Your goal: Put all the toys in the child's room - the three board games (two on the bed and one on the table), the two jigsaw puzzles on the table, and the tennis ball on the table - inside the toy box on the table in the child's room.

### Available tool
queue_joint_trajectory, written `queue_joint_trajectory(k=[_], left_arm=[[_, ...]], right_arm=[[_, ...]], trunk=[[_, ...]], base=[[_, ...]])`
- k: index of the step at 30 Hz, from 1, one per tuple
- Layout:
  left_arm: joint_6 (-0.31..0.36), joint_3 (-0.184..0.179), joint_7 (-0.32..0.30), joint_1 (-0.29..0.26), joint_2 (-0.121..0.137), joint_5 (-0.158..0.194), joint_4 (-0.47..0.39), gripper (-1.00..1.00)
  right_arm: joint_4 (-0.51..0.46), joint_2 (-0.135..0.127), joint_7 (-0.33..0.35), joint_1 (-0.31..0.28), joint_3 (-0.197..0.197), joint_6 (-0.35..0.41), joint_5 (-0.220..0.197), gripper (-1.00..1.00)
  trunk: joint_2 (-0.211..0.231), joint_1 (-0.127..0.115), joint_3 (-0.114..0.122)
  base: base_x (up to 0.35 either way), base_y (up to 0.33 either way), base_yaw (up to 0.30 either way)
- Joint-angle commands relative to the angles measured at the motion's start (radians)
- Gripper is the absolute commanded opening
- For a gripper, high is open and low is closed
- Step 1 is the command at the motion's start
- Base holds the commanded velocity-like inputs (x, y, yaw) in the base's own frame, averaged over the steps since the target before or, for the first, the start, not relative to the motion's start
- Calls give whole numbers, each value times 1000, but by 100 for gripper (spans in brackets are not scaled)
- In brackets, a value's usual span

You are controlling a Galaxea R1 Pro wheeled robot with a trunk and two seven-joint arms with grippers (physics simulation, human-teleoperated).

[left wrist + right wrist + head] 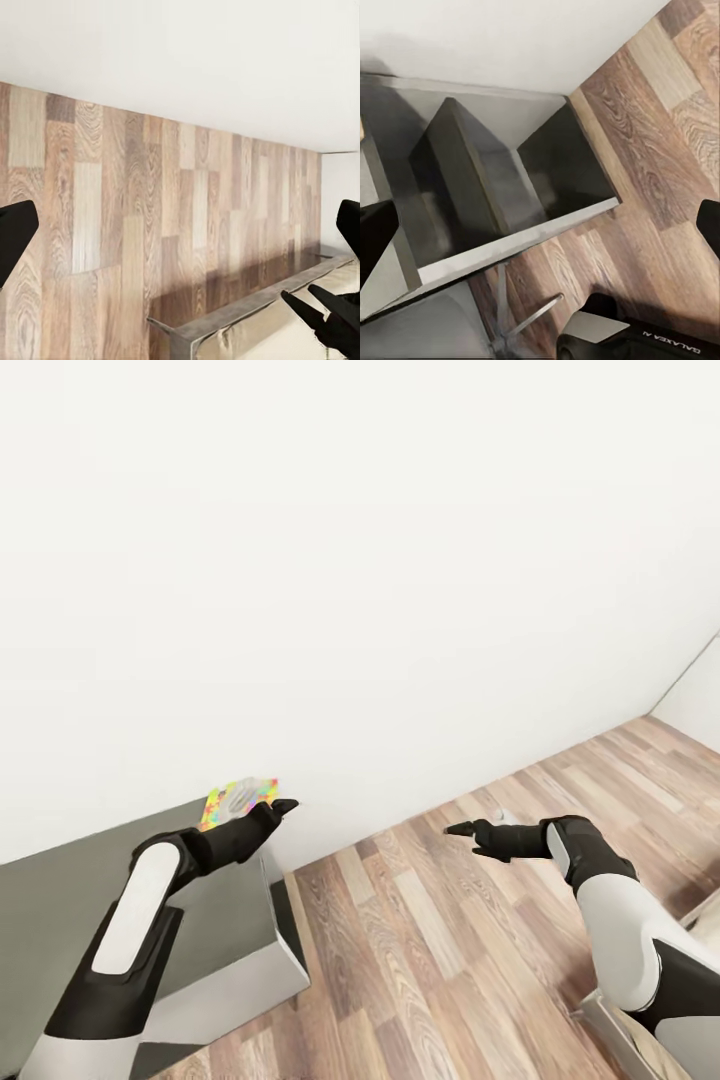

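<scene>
The left gripper [272, 812] hangs over the dark cabinet's [60, 880] far corner, open and empty; the right gripper [470, 838] hovers released, empty, above the floor [420, 940].

Home room: white wall [360, 560], wood plank floor [450, 940].

Head camera high, down over plank floor [430, 940] and wall — wrist cameras nearer, sharing that floor.

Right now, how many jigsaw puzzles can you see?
1. One jigsaw puzzle lies on the dark grey surface by the wall, partly behind the left gripper. Others may be out of view.
</scene>
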Motion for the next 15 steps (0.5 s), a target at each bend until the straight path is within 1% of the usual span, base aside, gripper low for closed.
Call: queue_joint_trajectory(k=[1, 9, 14, 15], left_arm=[[-1, -1, 10, -1, 1, 9, -1, 100], [3, -6, 3, -1, -3, 9, -1, 100], [5, -7, -1, -1, -8, 13, -1, 100], [5, -6, -2, -1, -10, 18, -1, 100]], right_arm=[[-1, 1, 8, -1, -8, 5, 10, 100], [1, -1, 11, -4, -7, 5, 10, 100], [25, -3, 13, -9, -9, 2, 10, 100], [33, -3, 14, -11, -9, 1, 10, 100]], trunk=[[-2, 1, -2], [-2, 1, -2], [-2, 1, -2], [-2, 1, -2]], base=[[0, 0, 295], [0, 0, 297], [0, 0, 299], [0, 0, 299]])
